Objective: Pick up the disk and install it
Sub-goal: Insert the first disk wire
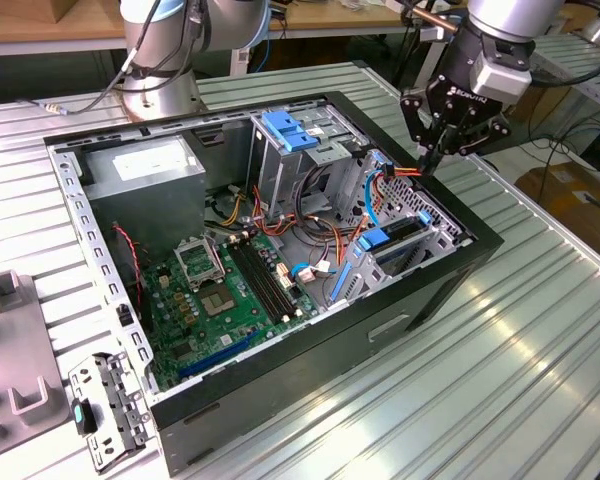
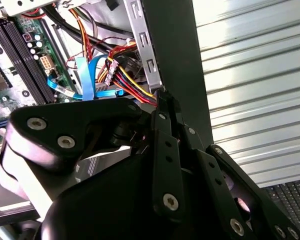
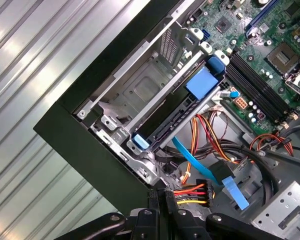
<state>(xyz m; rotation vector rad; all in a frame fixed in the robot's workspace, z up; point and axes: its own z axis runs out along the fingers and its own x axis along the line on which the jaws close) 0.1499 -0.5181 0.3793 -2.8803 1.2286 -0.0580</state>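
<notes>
The disk [image 1: 400,245], dark with a bright blue carrier, lies in the low drive bay at the open computer case's corner on the exterior view's right. In the first wrist view the disk [image 3: 172,112] sits between the bay's metal rails with a blue tab at each end. My gripper [image 1: 427,163] hangs above the case's black rim, a short way past the bay, with nothing of the disk in it. Both wrist views show the gripper [image 2: 162,97] [image 3: 162,194] shut. A red, yellow and black wire bundle [image 3: 192,191] runs right up to the fingertips.
Deeper in the case are a tall grey cage with a blue clip [image 1: 285,130], a green motherboard [image 1: 230,290] and a power supply [image 1: 145,170]. A light-blue cable [image 1: 375,205] curls beside the bay. A loose metal bracket [image 1: 105,410] lies on the ridged table [image 1: 500,350].
</notes>
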